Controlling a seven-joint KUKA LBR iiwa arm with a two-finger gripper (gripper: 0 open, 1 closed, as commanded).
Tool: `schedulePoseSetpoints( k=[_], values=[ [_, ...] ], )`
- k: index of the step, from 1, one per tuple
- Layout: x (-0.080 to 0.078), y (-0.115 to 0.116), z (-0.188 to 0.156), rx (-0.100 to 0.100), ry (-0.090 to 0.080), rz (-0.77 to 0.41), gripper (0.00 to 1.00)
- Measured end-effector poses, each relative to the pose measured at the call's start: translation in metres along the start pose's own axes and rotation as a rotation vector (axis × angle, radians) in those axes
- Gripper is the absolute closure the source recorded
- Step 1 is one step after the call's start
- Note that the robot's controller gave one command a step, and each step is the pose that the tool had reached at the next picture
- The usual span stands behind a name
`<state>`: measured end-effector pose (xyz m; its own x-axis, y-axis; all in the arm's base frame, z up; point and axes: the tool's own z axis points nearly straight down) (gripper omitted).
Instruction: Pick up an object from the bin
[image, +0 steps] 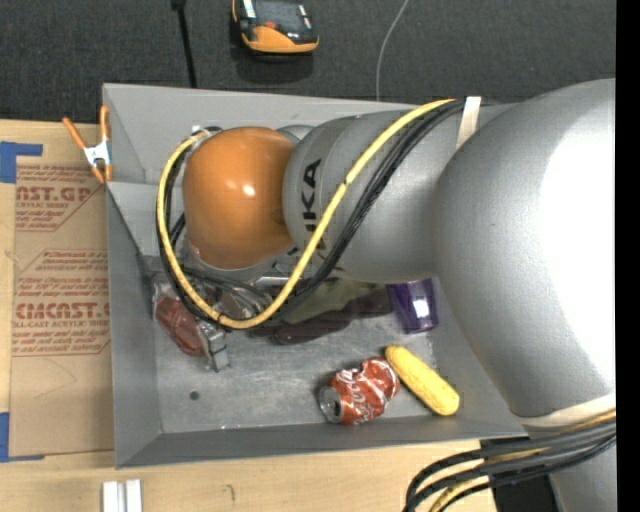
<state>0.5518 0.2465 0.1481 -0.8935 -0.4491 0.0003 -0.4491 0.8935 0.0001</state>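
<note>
My gripper (214, 350) reaches down at the left side of the bin, under the arm's orange cover. Its metal tip stands close to the bin floor. A reddish-brown rounded thing (177, 324) lies right beside it on the left, touching or nearly touching it, and is partly hidden by the gripper's body. A dark purple-brown floppy thing (318, 310) lies just to the right of the gripper, half under the arm.
A crushed red drink can (357, 392) and a yellow corn-like piece (423, 381) lie near the bin's front wall. A purple thing (414, 304) sits at the right, against the arm. The arm covers the bin's back and right.
</note>
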Motion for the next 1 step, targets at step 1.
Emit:
schedulePoseSetpoints(
  k=[1],
  values=[
    [-0.0012, -0.0001, -0.0138, 0.000, -0.005, 0.000, 1.00]
  ],
)
